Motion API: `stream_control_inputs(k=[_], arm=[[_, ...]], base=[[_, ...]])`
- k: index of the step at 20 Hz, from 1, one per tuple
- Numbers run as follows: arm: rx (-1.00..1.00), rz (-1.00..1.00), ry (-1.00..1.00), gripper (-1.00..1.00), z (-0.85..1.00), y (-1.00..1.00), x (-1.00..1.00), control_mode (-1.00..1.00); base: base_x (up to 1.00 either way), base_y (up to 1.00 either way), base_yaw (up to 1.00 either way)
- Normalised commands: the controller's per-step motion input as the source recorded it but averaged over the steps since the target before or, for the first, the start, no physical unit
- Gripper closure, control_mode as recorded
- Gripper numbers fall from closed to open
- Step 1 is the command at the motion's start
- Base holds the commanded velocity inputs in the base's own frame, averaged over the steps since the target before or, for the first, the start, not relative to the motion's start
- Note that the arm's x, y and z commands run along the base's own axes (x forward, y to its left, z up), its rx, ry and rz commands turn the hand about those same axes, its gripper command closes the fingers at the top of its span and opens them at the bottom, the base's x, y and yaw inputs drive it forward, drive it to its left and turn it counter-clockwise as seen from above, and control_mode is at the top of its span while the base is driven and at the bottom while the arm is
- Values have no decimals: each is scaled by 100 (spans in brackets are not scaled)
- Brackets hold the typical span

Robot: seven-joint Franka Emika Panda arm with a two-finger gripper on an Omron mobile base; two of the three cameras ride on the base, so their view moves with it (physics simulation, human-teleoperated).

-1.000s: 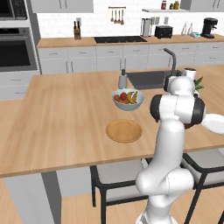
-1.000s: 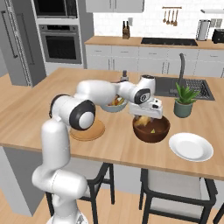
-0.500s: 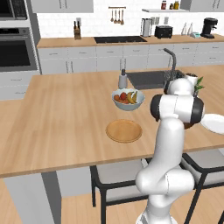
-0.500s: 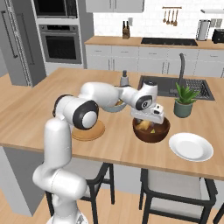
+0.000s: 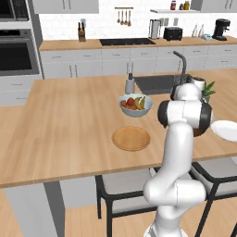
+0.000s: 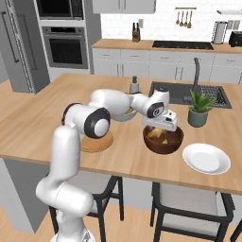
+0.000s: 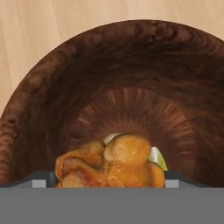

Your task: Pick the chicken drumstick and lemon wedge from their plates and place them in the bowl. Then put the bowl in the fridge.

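where it lies in the dark bowl, drumstick glistens golden-brown

A light-wood island counter is carrying everything here, and a sink is lying sunk into its far side. Sitting directly on its top are the flat light-wood plate, the pale grey-blue fruit bowl just beyond it with a small grey bottle standing behind that, and the dark-brown wooden bowl further along. The glossy white plate is resting near the counter's front edge beside the wooden bowl, while a potted green plant is standing behind them next to the sink.
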Motion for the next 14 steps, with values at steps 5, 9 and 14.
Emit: stream_control_inputs(k=[5,9,14], arm=[[0,0,0,-100,-16,-2,17,-100],[0,0,-3,-100,-4,0,0,-100],[0,0,0,-100,10,0,-29,-100]], base=[[0,0,0],[0,0,0],[0,0,0]])
